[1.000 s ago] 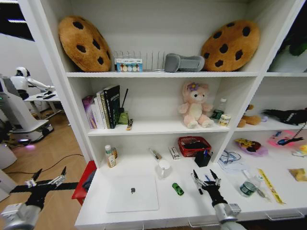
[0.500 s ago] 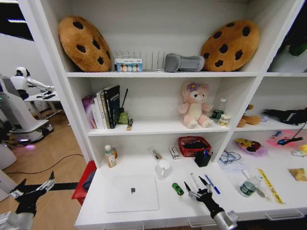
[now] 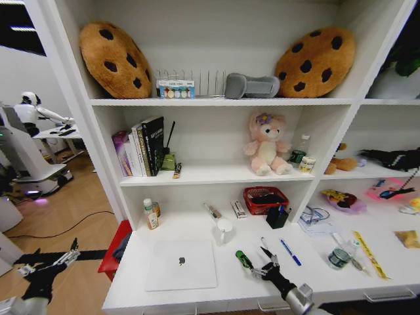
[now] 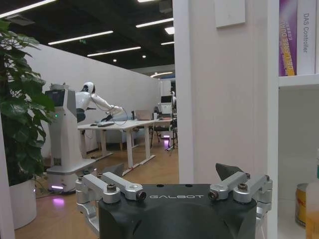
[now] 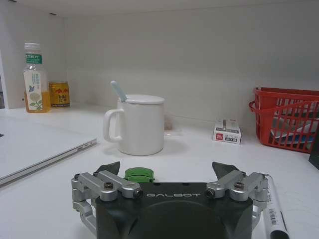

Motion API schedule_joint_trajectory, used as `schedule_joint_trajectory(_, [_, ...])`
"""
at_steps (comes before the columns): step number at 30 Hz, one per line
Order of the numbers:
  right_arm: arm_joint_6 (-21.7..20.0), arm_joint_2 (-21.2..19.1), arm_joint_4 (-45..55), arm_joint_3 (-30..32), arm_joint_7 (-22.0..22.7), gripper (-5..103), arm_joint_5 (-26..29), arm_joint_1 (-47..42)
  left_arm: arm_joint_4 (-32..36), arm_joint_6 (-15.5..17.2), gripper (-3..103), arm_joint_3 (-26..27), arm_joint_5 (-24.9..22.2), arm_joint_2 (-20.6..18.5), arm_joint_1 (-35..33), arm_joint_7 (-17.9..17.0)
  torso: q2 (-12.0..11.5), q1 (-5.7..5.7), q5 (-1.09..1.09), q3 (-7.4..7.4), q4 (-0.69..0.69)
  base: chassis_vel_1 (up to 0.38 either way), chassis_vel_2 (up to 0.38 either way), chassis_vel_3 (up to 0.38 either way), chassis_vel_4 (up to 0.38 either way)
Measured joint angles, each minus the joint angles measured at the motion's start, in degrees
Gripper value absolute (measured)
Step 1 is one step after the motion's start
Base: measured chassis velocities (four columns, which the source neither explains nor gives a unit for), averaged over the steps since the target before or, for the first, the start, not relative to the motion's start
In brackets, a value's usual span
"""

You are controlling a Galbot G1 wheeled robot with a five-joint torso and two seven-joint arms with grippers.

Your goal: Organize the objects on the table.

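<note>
The green toy car [image 3: 243,259] lies on the white table [image 3: 197,231], right of the silver laptop [image 3: 182,264]. My right gripper [image 3: 258,265] sits low over the table just right of the car and is open. In the right wrist view the car [image 5: 139,174] lies just ahead, between the spread fingers of the gripper [image 5: 165,170], nearer one side. A black pen [image 3: 266,248] and a blue pen [image 3: 287,252] lie behind the gripper. A small clear bottle [image 3: 339,257] stands further right. My left gripper [image 3: 49,261] hangs open off the table's left end, over the floor.
A white mug [image 3: 224,230] with a spoon stands behind the car, a red basket [image 3: 265,199] and a black pen holder [image 3: 277,217] at the back. A tea bottle [image 3: 151,214] stands back left. Shelves rise above the table. Papers and small items lie on the right.
My right gripper has moved left, away from the pens and up to the green car. My left gripper has dropped lower and drifted left beside the table.
</note>
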State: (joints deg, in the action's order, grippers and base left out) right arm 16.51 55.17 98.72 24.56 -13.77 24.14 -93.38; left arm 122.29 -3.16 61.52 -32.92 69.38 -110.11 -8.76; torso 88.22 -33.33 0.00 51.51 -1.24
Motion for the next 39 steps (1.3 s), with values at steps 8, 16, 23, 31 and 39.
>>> schedule_joint_trajectory(8, [0.15, 0.53, -2.51, -2.53, -0.22, 100, -0.36, 2.26, -0.29, -1.37, 100, -1.69, 0.95, 0.31, -1.04, 1.92, 0.00, 0.00, 0.00, 0.00, 0.00, 0.000, 0.000, 0.000, 0.000])
schedule_joint_trajectory(16, [-0.60, 0.91, -3.61, -5.65, -0.23, 101, -1.67, 4.34, -0.51, -1.61, 100, -2.34, 1.51, 0.95, -0.98, 1.91, 0.00, 0.00, 0.00, 0.00, 0.00, 0.000, 0.000, 0.000, 0.000])
schedule_joint_trajectory(23, [-0.82, 1.00, -4.34, -6.17, 0.11, 81, -2.31, 5.22, -0.50, -1.88, 100, -1.76, 1.09, 0.89, -1.33, 1.70, 0.00, 0.00, 0.00, 0.00, 0.00, 0.000, 0.000, 0.000, 0.000])
schedule_joint_trajectory(31, [-0.58, 1.63, -4.00, -6.01, 0.55, 48, -3.41, 4.33, 0.42, -1.91, 100, -2.08, 1.33, 1.44, -1.55, 1.58, 0.00, 0.00, 0.00, -0.01, 0.00, 0.000, 0.000, 0.000, 0.000])
schedule_joint_trajectory(39, [-0.27, 2.05, -3.70, -5.50, 0.70, 37, -3.90, 3.69, 1.02, -2.10, 100, -2.30, 1.99, 1.49, -2.28, 1.63, 0.00, 0.00, 0.01, 0.00, -0.01, 0.000, 0.000, 0.000, 0.000])
